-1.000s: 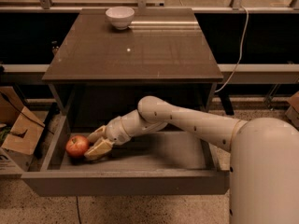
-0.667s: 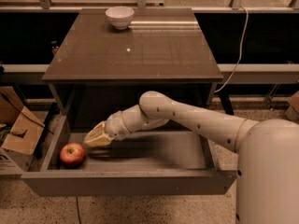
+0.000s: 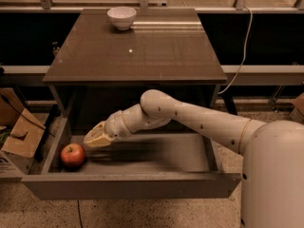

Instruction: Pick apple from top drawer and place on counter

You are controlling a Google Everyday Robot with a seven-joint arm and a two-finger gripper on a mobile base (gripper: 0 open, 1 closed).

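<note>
White rounded arm (image 3: 199,122) with small dark screw dots ends in a tan hand (image 3: 92,140) over the top drawer (image 3: 128,185).

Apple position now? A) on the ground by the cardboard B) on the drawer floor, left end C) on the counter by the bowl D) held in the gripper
B: the apple sits in the drawer by its left wall; the gripper is up and right of it, not around it.

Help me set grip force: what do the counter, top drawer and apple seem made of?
Counter: dark-brown laminate or varnished wood, glossy; it mirrors lights. Top drawer: matte grey, perhaps painted metal or plastic; no shine. Apple: smooth red skin, faint sheen; real or fake unclear. The gripper hovers beside it, inside the drawer.
</note>
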